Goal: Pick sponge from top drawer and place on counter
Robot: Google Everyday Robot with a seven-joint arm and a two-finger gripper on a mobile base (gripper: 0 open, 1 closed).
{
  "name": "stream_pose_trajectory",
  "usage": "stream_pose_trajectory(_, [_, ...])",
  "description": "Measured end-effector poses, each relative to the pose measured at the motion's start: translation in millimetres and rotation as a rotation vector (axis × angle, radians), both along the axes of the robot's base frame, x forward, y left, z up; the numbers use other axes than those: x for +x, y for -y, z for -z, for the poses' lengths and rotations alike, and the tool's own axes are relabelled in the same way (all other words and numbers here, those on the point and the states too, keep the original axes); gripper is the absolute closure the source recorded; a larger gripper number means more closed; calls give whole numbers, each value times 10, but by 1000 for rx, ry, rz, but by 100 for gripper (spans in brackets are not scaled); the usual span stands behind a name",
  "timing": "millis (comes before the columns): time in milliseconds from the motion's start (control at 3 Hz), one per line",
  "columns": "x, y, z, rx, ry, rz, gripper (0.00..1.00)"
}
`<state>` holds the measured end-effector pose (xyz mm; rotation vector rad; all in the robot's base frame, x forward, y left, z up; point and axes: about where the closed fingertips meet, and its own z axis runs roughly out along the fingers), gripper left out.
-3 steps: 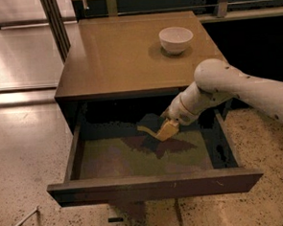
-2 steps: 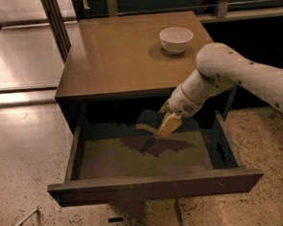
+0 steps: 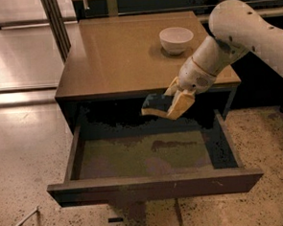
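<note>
My gripper (image 3: 172,103) with tan foam-padded fingers is shut on the sponge (image 3: 155,106), a small flat piece with a dark blue-black top over yellow foam. It holds the sponge in the air above the back of the open top drawer (image 3: 144,155), just in front of the counter's front edge. The drawer has dark grey sides and an olive-brown floor with nothing else showing in it. The counter (image 3: 123,53) is the tan-brown top of the dark cabinet, behind and above the sponge.
A white bowl (image 3: 176,39) stands on the counter at the back right. My white arm (image 3: 242,32) reaches in from the right over the counter's right corner. A metal post (image 3: 54,19) stands left of the cabinet. Speckled floor surrounds the drawer.
My gripper has risen out of the drawer with the sponge in it, up to about the level of the counter's front edge. The drawer stays open.
</note>
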<state>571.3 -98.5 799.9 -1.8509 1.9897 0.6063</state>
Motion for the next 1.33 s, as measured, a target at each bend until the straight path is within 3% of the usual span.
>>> stream_pose_trajectory(333, [131, 62, -469, 13, 50, 4, 100])
stream_pose_trajectory(1000, [208, 51, -541, 20, 78, 26, 100])
stream_pose_trajectory(1333, [429, 3, -589, 26, 126, 53, 100])
